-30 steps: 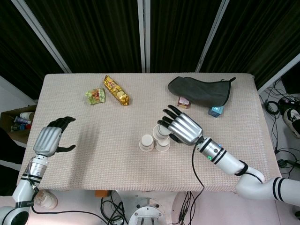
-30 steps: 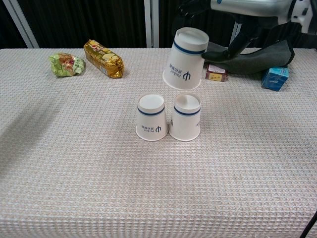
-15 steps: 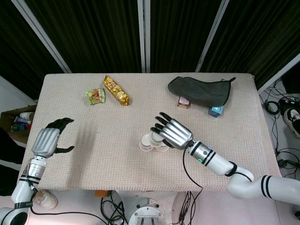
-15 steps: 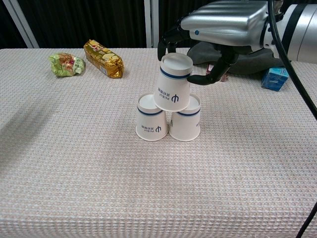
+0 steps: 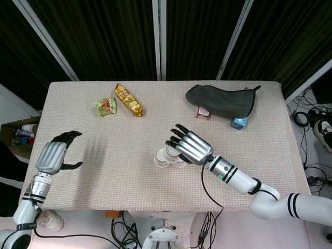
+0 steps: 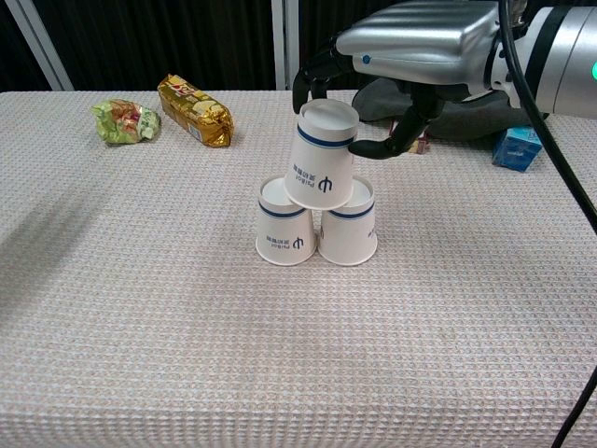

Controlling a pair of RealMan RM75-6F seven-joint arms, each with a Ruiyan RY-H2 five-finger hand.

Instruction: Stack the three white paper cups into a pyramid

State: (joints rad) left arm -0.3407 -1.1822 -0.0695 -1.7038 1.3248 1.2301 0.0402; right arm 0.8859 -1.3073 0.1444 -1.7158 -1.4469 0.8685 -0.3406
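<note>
Two upside-down white paper cups stand side by side mid-table, the left cup (image 6: 284,235) and the right cup (image 6: 351,235) touching. A third upside-down cup (image 6: 321,157) sits on top of both, slightly tilted, gripped near its top by my right hand (image 6: 422,42) between thumb and fingers. From the head view my right hand (image 5: 189,147) covers most of the cups; parts of all three show beside it. My left hand (image 5: 53,154) hovers at the table's left edge with fingers apart, holding nothing.
At the back left lie a green snack packet (image 6: 124,121) and a gold snack packet (image 6: 194,111). At the back right lie a dark cloth (image 5: 222,100), a small red box (image 5: 203,112) and a blue box (image 6: 517,147).
My right hand brought the third cup down and left from above the right cup onto the two lower cups, then shifted it slightly more to the left. The left hand stayed put.
</note>
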